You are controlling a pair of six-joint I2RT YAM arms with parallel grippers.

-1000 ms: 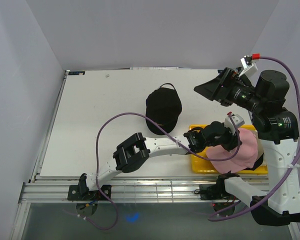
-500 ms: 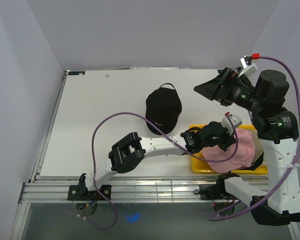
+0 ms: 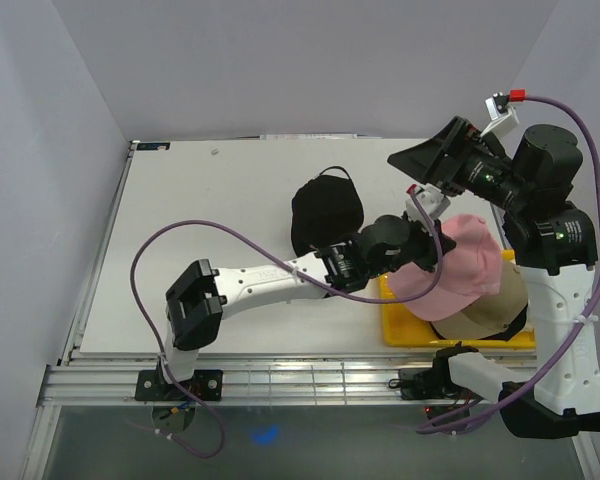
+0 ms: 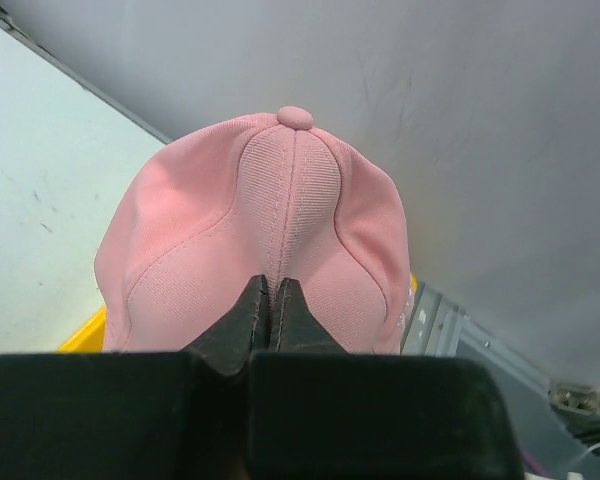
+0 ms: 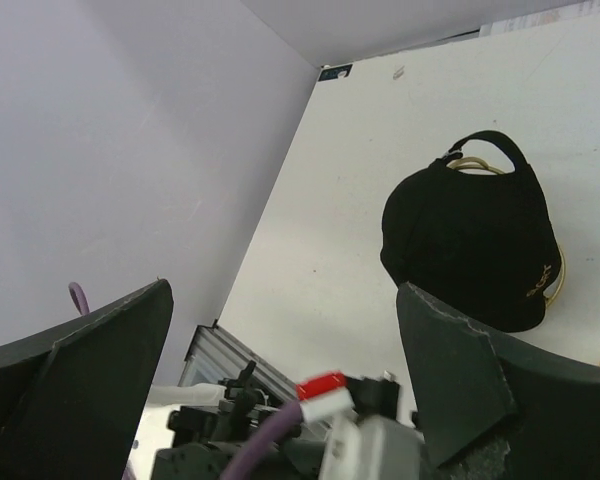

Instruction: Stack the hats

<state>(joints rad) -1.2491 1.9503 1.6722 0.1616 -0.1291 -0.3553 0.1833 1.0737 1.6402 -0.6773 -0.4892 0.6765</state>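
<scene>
**A:** What's the room like, from the left?

**B:** Plain pale walls on three sides of a white table. A metal rail runs along its near edge, where the arm bases are bolted. A purple cable loops over the left half.

**A:** And the caps?

**B:** The black cap sits near the middle of the table, well back, with a thin pale wire loop showing at its edge. In front of it the left arm stretches across. The left gripper is pinched tight on a fold in the crown of the pink cap, with the top button pointing away from the wrist camera. The cap hangs above the yellow tray at the table's right near corner. The tan cap lies in the tray, partly under the pink one.

**A:** The right arm?

**B:** It is raised at the far right, and the right gripper is spread wide and holds nothing. Its camera looks down on the black cap.

**A:** What has changed from a second ago?

**B:** The pink cap lay low over the tray then and hid the tan cap. Now it is up and shifted towards the back, so the tan cap shows. The left arm has bent more, and its jaws have gone from part open to clamped. The right arm has lifted a little. The black cap hasn't moved.
</scene>
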